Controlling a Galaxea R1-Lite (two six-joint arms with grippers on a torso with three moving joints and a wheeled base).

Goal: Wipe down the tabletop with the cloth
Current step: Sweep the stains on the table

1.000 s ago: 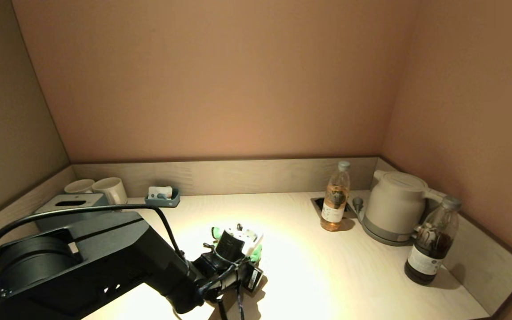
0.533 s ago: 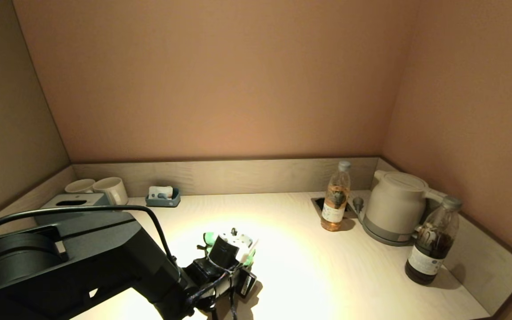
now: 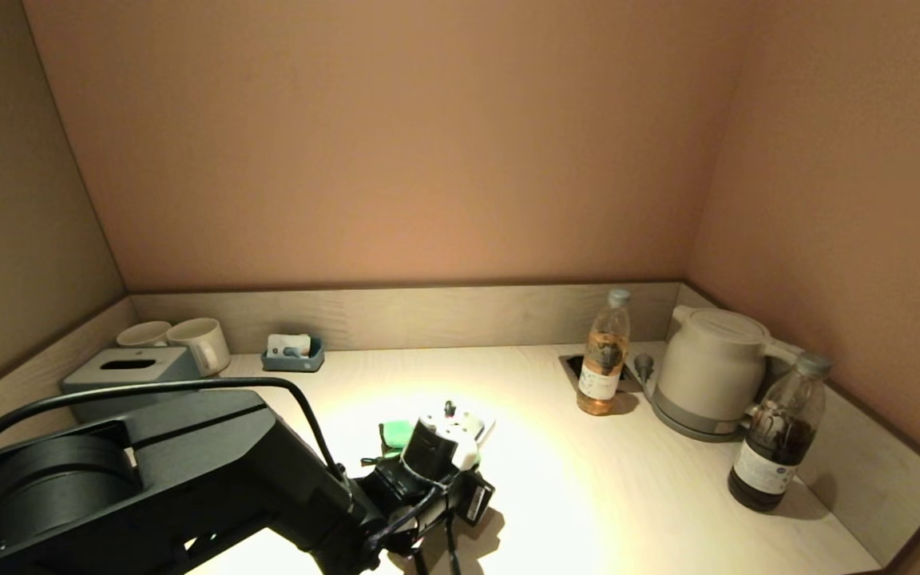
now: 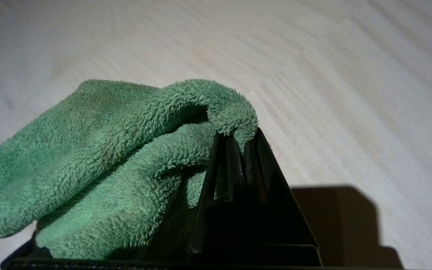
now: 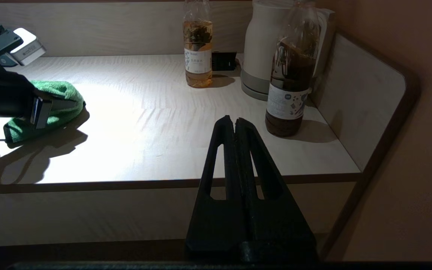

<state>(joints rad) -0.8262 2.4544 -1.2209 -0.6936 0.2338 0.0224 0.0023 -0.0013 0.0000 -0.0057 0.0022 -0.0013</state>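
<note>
Head view shows the left gripper (image 3: 428,435) working near the middle of the tabletop (image 3: 556,479), its fingers clamped tight on a fold of the green cloth (image 3: 396,435). The cloth lies on the wood, bunched up beside the fingers rather than spread flat. Over the last second the gripper has drawn back toward the robot's left and then swung out again to the right and slightly farther from the robot, carrying the cloth with it. This reads as one back-and-forth wiping stroke, so the wipe is judged to be under way, with only the central patch covered so far.

Open room lies to the right of the cloth, a broad bare stretch reaching toward the front edge. It ends at the tea bottle (image 3: 604,355), the kettle (image 3: 707,371) and the dark bottle (image 3: 779,435), which stand along the right side. To the left stand the tissue box (image 3: 128,371) and the mugs (image 3: 200,339), near the arm. The right gripper (image 5: 235,123) is parked off the front edge, above table height, with its fingers pressed together, holding nothing.
</note>
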